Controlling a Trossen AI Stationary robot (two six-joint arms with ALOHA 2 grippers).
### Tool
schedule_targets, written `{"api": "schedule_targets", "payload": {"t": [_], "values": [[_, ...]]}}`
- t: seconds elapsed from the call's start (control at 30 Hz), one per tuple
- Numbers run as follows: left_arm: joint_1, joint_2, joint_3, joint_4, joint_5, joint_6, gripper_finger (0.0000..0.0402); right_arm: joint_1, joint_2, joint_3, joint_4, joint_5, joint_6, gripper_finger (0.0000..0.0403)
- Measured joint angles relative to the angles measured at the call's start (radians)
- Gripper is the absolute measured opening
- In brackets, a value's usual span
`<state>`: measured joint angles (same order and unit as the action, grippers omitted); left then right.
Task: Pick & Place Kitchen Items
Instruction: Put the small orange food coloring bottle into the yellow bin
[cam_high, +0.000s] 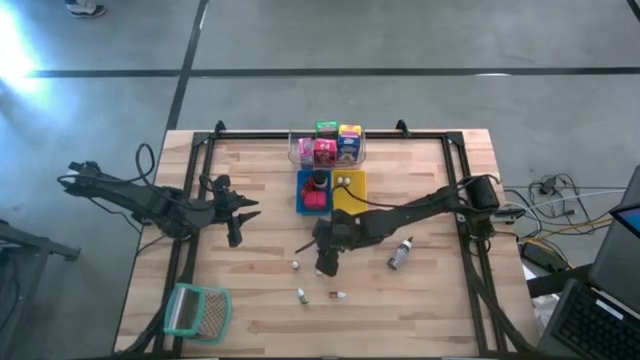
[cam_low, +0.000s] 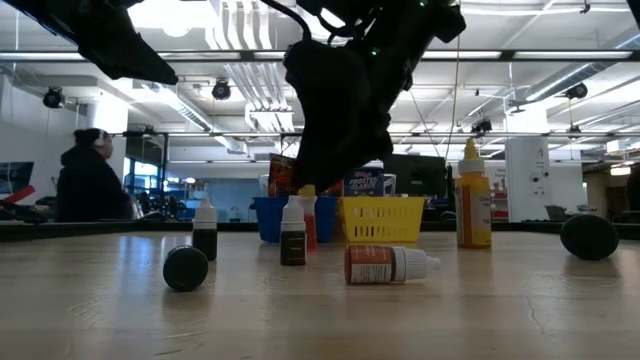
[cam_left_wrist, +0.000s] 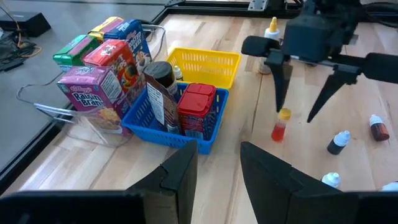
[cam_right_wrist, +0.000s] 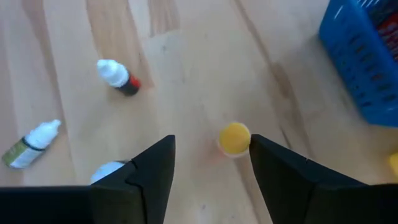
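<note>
Wooden table (cam_high: 420, 300), yellow-capped bottle (cam_right_wrist: 234, 138) between right hand (cam_right_wrist: 211, 165) fingers

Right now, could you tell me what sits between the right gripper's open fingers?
In the right wrist view, a small yellow-capped bottle stands upright on the table between the right gripper fingers, which are not touching it.

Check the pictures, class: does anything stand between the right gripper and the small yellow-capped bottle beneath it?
Nothing visible does. The right gripper hangs open directly over the upright yellow-capped bottle, fingers either side, bare table around it.
</note>
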<state>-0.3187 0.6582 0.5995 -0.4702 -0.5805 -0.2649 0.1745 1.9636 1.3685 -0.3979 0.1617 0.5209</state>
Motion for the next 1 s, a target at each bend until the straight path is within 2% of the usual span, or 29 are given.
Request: {"api": "schedule_targets", "payload": {"t": [1.0], "values": [[0.000, 0.000, -0.001, 0.000, 0.000, 0.000, 0.0129, -0.027, 0.003, -0.025, 0.035, 0.011, -0.019, 0.0144]]}}
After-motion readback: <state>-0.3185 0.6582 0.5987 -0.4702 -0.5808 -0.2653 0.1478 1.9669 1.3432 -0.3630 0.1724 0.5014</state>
